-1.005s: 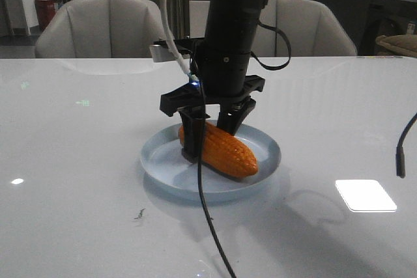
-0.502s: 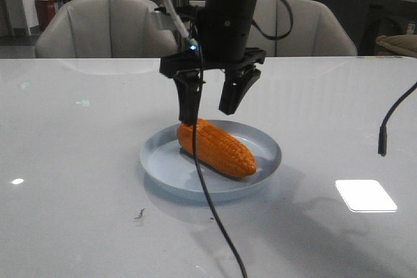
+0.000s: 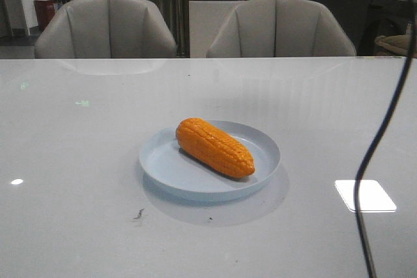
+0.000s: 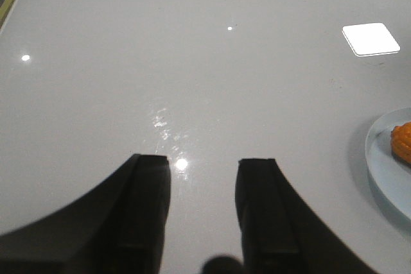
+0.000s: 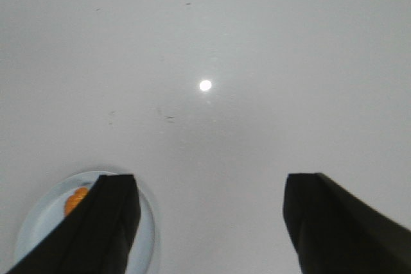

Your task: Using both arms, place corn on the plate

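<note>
1. Corn (image 3: 215, 147): orange-yellow cob, lying on its side inside the plate (image 3: 171, 168), long axis diagonal, blunt end toward the far left, tapered end toward the near right. Nothing grips it.
2. Plate: round, shallow, pale blue, flat on the table (image 3: 78, 148) near its centre. In the left wrist view only a segment of its rim (image 4: 379, 171) shows, with an orange sliver of corn (image 4: 402, 142) at the frame edge.
3. Left gripper (image 4: 204, 168): fingers spread, nothing between them, hanging over bare table beside the plate, clear of it.
4. Right gripper (image 5: 209, 190): fingers spread wide, nothing between them, high above the table; plate (image 5: 149, 235) and part of the corn (image 5: 76, 200) appear small, partly hidden behind one finger (image 5: 106, 222).
5. Table surface: white, glossy, reflective. A bright rectangular light reflection (image 3: 365, 195) lies right of the plate; a small round glint (image 3: 17, 181) lies far left. A small dark mark (image 3: 139, 213) sits in front of the plate.
6. Cable (image 3: 381, 128): dark, hanging down the right side of the front view, in front of the table.
7. Room: two pale upholstered chairs (image 3: 104, 27) (image 3: 281, 27) stand at the far table edge. Behind them are a dim background with a counter and a red item (image 3: 45, 12) at far left.
</note>
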### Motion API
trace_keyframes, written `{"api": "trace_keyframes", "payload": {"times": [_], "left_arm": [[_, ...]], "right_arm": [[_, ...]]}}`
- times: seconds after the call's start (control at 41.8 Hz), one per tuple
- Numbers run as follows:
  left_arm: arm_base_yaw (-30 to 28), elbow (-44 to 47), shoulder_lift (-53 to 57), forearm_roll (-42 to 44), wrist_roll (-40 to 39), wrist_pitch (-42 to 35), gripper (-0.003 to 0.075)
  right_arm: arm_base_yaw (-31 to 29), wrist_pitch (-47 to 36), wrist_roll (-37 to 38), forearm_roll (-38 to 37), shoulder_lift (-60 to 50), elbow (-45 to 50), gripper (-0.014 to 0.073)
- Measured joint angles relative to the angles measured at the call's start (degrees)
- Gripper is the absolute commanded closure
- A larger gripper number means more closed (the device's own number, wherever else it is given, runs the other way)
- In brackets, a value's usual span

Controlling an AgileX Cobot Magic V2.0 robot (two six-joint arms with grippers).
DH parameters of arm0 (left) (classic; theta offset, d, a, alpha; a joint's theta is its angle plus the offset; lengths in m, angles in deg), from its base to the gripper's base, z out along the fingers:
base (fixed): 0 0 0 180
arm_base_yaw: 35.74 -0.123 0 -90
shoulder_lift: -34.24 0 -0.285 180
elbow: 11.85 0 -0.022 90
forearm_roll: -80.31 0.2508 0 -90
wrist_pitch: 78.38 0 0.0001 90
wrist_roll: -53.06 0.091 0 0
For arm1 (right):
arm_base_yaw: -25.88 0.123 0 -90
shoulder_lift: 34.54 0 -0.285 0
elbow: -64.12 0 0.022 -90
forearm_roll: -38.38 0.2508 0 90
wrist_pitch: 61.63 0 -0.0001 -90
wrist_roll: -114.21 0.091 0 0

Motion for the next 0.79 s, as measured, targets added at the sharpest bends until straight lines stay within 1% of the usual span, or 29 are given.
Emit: {"api": "trace_keyframes", "payload": {"times": [0.12, 0.215, 0.311, 0.455, 0.598, 0.694, 0.789], "left_arm": [[-0.22, 0.00, 0.00, 0.09, 0.00, -0.23, 0.0392], [-0.47, 0.00, 0.00, 0.09, 0.00, -0.91, 0.0392], [-0.82, 0.00, 0.00, 0.09, 0.00, -2.33, 0.0392], [-0.82, 0.00, 0.00, 0.09, 0.00, -4.46, 0.0392], [-0.82, 0.00, 0.00, 0.09, 0.00, -5.48, 0.0392], [-0.82, 0.00, 0.00, 0.09, 0.00, -5.48, 0.0392], [-0.82, 0.00, 0.00, 0.09, 0.00, -5.48, 0.0392]], "right_arm": [[-6.42, -2.58, -0.34, 0.00, -7.15, 11.59, 0.0024], [-10.49, -5.96, -0.77, 0.00, -12.69, 23.70, 0.0024], [-12.31, -10.00, -1.64, 0.00, -19.90, 35.88, 0.0024], [-12.53, -15.82, -2.25, 0.27, -32.01, 49.84, 0.0024], [-12.53, -17.78, -5.63, 0.52, -43.11, 59.50, 0.0024], [-12.53, -17.86, -7.45, 0.64, -47.22, 64.22, 0.0024], [-12.53, -18.17, -7.73, 1.45, -48.83, 66.32, 0.0024]]}}
